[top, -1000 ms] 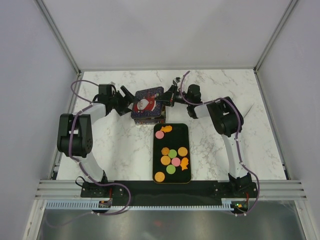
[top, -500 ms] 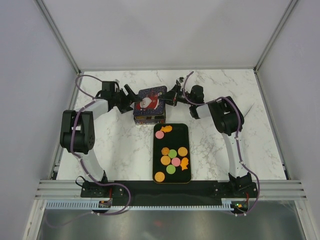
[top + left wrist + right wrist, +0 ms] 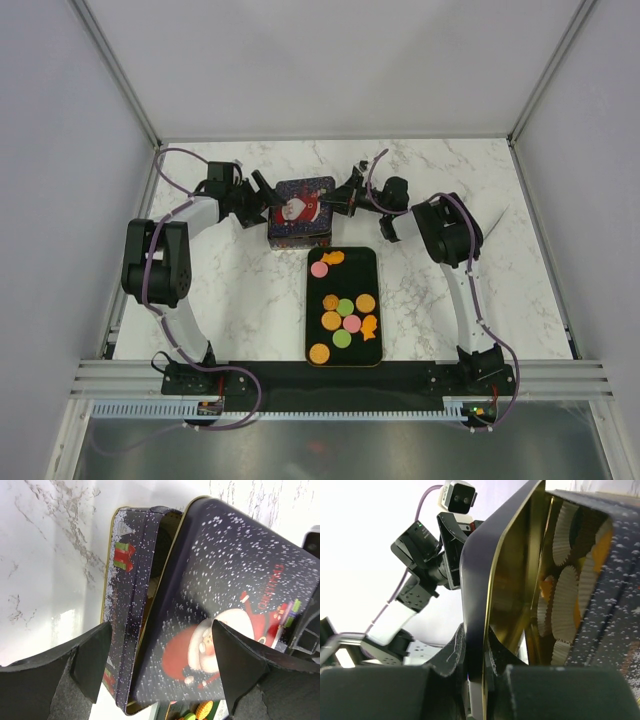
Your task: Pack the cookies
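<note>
A dark blue Christmas tin [image 3: 300, 232] stands at the back middle of the table. Its Santa lid [image 3: 300, 205] sits tilted and lifted off the base. My right gripper [image 3: 338, 200] is shut on the lid's right rim [image 3: 475, 605]. The open gap shows white paper cups [image 3: 567, 610] inside the tin, with orange pieces [image 3: 547, 587] in them. My left gripper [image 3: 262, 197] is open, its fingers [image 3: 90, 660] spread on either side of the tin base [image 3: 125, 595] and lid [image 3: 225, 580]. Several orange, pink and green cookies [image 3: 345, 307] lie on a black tray [image 3: 370, 262] in front of the tin.
White walls close in the marble table on three sides. The tray's far edge lies just in front of the tin. Both arm bases stand on a black bar [image 3: 330, 375] at the near edge.
The lid and right gripper have shifted slightly right. The left wrist has barely moved. The cookies on the tray have not moved.
</note>
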You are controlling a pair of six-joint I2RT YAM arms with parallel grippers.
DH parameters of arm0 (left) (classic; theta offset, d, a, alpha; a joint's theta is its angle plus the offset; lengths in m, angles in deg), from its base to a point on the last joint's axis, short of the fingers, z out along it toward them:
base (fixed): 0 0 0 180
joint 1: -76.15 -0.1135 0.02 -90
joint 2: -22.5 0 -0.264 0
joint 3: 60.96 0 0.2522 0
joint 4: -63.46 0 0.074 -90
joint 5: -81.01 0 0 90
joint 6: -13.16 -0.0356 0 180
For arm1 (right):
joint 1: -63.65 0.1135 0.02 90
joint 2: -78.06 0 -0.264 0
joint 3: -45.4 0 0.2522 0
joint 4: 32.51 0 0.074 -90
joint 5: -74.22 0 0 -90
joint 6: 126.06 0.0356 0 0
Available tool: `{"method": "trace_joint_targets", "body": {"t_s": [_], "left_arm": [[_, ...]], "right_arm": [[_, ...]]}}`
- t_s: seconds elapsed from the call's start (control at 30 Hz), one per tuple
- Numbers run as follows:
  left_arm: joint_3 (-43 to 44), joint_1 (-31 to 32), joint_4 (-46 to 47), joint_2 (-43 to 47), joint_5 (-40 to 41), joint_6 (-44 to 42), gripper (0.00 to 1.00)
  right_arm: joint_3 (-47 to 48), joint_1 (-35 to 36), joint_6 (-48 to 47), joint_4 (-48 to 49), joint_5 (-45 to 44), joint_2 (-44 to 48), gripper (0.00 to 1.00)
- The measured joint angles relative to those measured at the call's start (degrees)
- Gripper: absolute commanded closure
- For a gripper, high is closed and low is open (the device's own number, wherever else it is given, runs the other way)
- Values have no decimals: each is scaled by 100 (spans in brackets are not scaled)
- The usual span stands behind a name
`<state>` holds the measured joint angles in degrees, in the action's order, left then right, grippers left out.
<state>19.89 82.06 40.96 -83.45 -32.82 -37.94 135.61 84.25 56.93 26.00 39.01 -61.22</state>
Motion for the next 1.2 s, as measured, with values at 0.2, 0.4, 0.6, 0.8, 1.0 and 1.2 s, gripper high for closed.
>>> {"method": "trace_joint_targets", "body": {"t_s": [0.2, 0.4, 0.6, 0.8, 1.0, 1.2], "left_arm": [[0, 9, 24, 22, 48, -7, 9], [0, 11, 13, 70, 103, -24, 9], [0, 11, -17, 70, 120, -35, 10], [0, 11, -17, 70, 125, -37, 10], [0, 13, -20, 138, 127, -42, 9], [0, 24, -22, 175, 127, -42, 9]], "right_arm": [[313, 2, 944, 280, 28, -387, 91], [376, 46, 1005, 297, 57, -393, 90], [376, 90, 831, 299, 90, -393, 90], [404, 101, 776, 282, 90, -393, 90], [474, 111, 1080, 234, 83, -396, 90], [474, 195, 1126, 229, 83, -393, 91]]}}
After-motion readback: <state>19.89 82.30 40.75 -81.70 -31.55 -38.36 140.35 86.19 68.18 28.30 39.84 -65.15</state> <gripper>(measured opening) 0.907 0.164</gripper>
